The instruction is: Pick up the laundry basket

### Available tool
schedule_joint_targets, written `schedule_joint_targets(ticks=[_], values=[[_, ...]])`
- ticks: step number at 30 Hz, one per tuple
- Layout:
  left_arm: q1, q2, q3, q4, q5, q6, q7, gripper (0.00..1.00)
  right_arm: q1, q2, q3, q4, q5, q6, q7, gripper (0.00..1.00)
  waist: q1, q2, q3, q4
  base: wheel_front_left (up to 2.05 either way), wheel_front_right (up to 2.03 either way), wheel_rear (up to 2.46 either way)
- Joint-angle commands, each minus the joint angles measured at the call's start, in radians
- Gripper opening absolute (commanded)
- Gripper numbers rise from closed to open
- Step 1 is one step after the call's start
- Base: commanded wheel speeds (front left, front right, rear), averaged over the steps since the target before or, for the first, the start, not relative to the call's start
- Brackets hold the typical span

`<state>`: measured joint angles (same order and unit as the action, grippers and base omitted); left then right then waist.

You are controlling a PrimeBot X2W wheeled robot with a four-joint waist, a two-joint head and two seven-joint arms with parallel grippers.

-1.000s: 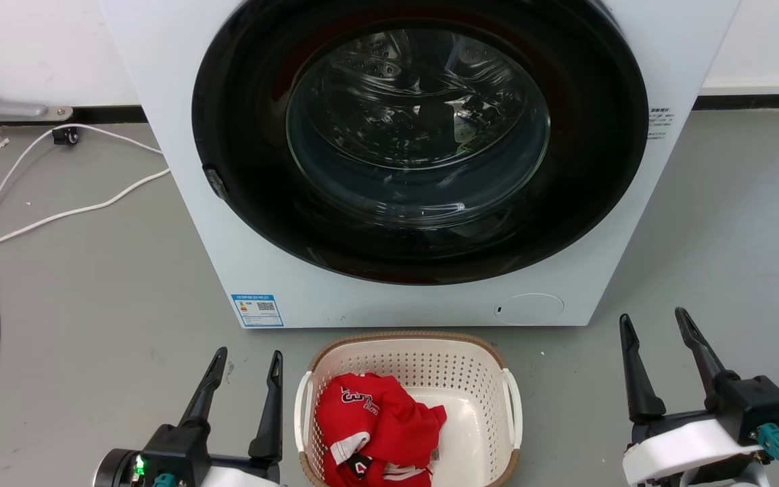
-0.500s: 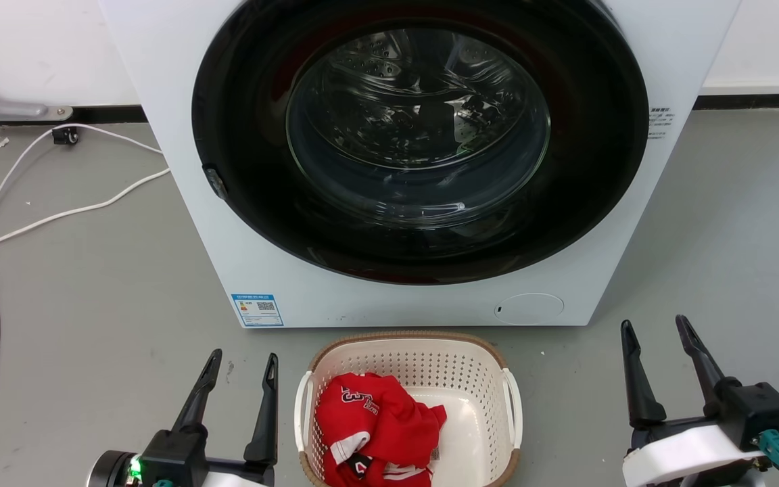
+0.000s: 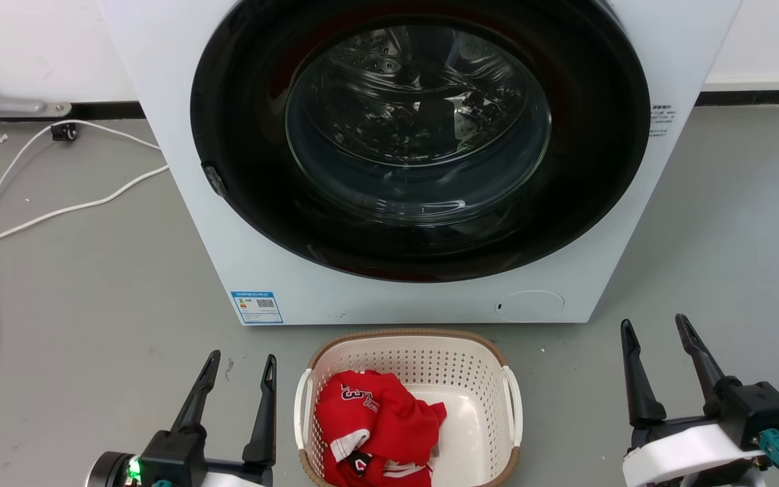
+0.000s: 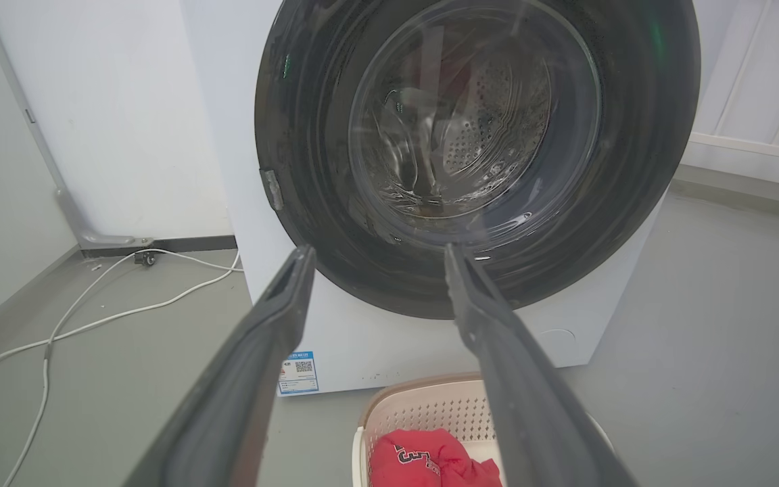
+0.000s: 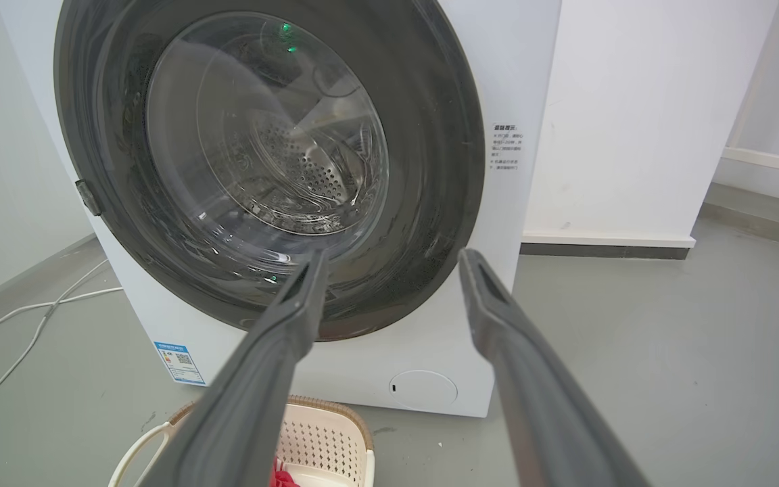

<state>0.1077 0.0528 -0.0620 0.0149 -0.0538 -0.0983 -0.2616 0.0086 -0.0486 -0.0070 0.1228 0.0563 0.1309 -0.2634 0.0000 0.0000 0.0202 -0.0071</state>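
Approach stage: cream-white perforated plastic laundry basket not yet gripped.
Left gripper, right gripper spread, empty; white side handles to be reached.

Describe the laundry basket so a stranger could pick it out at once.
Find the big white front-loading washing machine with the round dark door. On the grey floor directly before it sits the laundry basket. It is the only cream perforated tub, with a brown woven-look rim, white side handles and a red jersey inside.
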Motion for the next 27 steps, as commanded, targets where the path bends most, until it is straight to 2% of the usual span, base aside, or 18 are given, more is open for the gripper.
schedule_joint_targets(ticks=[1,7,16,20,27], values=[[0.004,-0.001,0.003,0.003,0.004,-0.004,-0.005,1.0,-0.009,-0.003,0.0,0.001,0.003,0.0,-0.002,1.0,0.0,0.0,0.003,-0.001,0.0,0.0,0.0],[-0.017,-0.002,-0.001,0.036,-0.009,-0.008,-0.004,1.0,-0.022,-0.003,0.004,0.01,-0.001,0.0,-0.002,1.0,0.0,0.0,0.042,-0.003,0.0,0.0,0.0],[-0.117,0.0,0.03,0.145,-0.037,-0.02,-0.004,1.0,-0.123,-0.003,-0.008,0.085,-0.022,0.0,-0.002,1.0,0.0,0.0,0.221,-0.022,0.0,0.0,0.0],[-0.177,0.017,0.038,0.198,-0.037,-0.025,-0.004,1.0,-0.175,-0.002,-0.009,0.126,-0.027,0.0,0.005,1.0,0.0,0.0,0.288,-0.023,0.0,0.0,0.0],[-0.373,0.08,0.019,0.377,-0.087,-0.032,-0.004,1.0,-0.332,-0.002,0.042,0.275,-0.061,0.0,0.061,1.0,0.0,0.0,0.436,-0.021,0.0,0.0,0.0]])
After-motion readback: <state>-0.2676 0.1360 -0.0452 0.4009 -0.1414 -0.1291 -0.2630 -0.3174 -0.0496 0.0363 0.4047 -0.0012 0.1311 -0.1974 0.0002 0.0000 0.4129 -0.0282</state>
